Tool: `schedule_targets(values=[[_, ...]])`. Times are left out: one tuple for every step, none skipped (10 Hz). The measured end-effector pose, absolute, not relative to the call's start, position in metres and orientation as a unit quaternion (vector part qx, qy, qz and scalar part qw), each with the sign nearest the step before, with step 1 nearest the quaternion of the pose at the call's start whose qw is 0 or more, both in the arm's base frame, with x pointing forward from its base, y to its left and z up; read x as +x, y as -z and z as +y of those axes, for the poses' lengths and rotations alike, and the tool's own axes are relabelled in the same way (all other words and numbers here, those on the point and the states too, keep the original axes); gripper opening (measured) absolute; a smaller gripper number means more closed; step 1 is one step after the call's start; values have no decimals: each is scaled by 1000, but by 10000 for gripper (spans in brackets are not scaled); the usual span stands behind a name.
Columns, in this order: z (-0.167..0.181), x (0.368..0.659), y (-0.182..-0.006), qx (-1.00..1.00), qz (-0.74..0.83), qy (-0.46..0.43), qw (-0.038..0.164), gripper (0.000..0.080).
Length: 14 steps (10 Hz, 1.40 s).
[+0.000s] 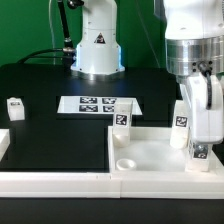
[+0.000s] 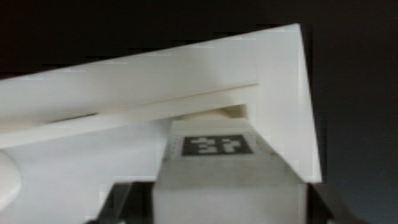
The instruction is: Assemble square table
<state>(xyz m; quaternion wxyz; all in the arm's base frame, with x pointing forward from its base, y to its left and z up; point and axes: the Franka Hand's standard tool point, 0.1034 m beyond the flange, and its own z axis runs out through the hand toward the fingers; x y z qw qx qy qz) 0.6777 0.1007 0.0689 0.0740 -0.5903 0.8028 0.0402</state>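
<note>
You are seeing the gripper (image 1: 200, 148) hanging over the tabletop (image 1: 150, 150) at the exterior view's right, where it is gripping the held leg (image 1: 200, 153) upright, tag facing the camera. The wrist view is showing what that angle is hiding: the dark fingers (image 2: 134, 205) are sitting narrow against both sides of the held leg (image 2: 217, 150), and its end is lying close to the raised rim of the tabletop (image 2: 143, 90), though you cannot tell whether they are touching. Only the exterior view is giving you the rest: the second leg (image 1: 122, 118) is standing at the tabletop's far corner, the third leg (image 1: 181, 118) just beside the gripper, the fourth leg (image 1: 14, 106) well apart at the left, and the marker board (image 1: 98, 104) is lying behind.
</note>
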Motion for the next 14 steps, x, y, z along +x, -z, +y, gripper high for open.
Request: schedule_targets(values=[[98,677,-69,-543,836,-45,73,291],[95,677,-69,-528,845,-43,71,291],[94,677,-69,-515,854,-40,68,291],[94,677,-70,-516,853,-37,66,291],[93,676,-69,-519,851,-37,66,292],[93,676,-68,-520,851,-38,65,292],[93,675,-68,-521,851,-38,64,449],[93,675,-67,-521,850,-38,64,574],[91,675,-68,-532,843,-36,66,574],[76,671,-75,-562,823,-30,68,636],[58,666,-87,-573,816,-22,73,645],[45,664,-96,-582,810,-18,76,645],[34,668,-102,-584,808,-14,78,649],[30,675,-108,-583,808,-13,80,649]])
